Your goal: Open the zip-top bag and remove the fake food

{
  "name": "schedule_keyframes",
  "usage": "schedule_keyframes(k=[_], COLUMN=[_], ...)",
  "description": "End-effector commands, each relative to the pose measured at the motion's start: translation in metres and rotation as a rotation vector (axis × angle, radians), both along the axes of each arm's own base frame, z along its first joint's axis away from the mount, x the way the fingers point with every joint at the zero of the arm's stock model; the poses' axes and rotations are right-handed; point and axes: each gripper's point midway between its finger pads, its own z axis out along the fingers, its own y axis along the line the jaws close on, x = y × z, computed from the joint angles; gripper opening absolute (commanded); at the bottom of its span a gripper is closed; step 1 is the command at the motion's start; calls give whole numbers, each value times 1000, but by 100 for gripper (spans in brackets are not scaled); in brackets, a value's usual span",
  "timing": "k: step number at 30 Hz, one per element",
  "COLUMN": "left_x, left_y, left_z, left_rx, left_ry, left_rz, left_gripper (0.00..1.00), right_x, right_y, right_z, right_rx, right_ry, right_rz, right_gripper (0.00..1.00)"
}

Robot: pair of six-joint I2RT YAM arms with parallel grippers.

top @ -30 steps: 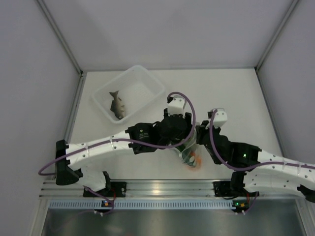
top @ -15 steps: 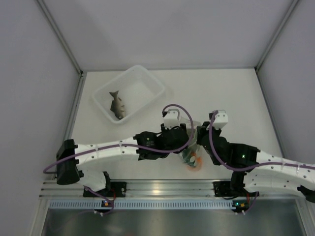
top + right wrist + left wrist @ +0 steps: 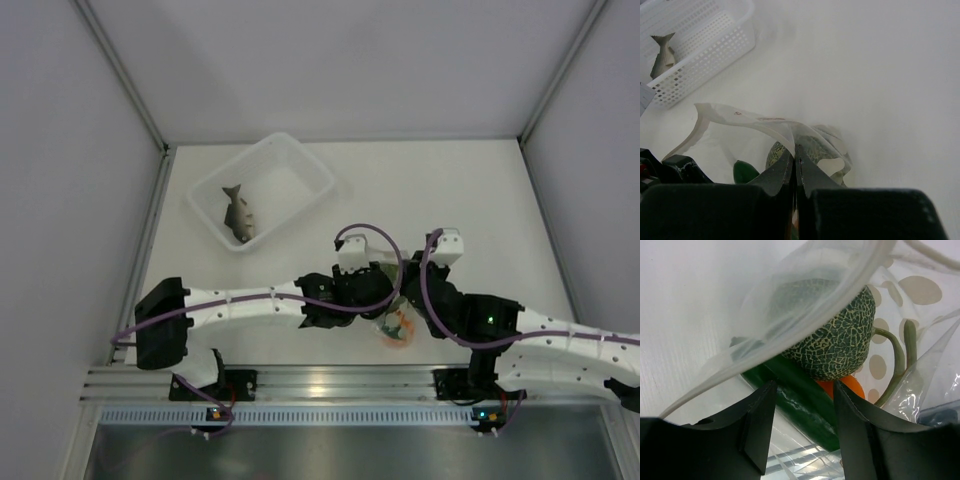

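Note:
The zip-top bag point(image 3: 393, 326) lies near the table's front edge between the two grippers. My right gripper point(image 3: 795, 152) is shut on the bag's upper edge point(image 3: 765, 120) and holds its mouth up. My left gripper point(image 3: 805, 432) is open, reaching into the bag's mouth, its jaws on either side of the dark green cucumber point(image 3: 802, 400). Behind the cucumber are the netted pale-green ball point(image 3: 837, 342) and the orange ball point(image 3: 852, 386). The grey-brown fish point(image 3: 238, 212) lies in the white basket.
The perforated white basket point(image 3: 300, 165) stands at the back left, also seen in the right wrist view point(image 3: 705, 50). Both arms crowd over the bag near the front rail point(image 3: 320, 380). Walls enclose the table's left, back and right sides.
My left gripper has moved toward the table's front and down into the bag's mouth. The bag has shifted slightly toward the front. My right gripper keeps its hold.

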Motion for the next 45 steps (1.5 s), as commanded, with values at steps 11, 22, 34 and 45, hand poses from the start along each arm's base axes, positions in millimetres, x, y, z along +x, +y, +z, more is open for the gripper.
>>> schedule_keyframes(k=[11,22,34,45], left_x=[-5,18,27,27], left_y=[0,-31,-52,-76], left_z=[-21,58,66,64], left_rx=[-14,-94,-271,-358], left_ry=[52,-140,-171,-164], left_rz=[22,-59,-44,-74], left_gripper=[60,70,62,59], right_x=[3,-7,-15,-18], right_y=[-13,2,-4,-15], right_z=[-2,6,6,-2], right_rx=[46,-18,56,39], right_ry=[-20,27,36,42], right_rz=[-59,80,109,91], right_gripper=[0,0,0,0])
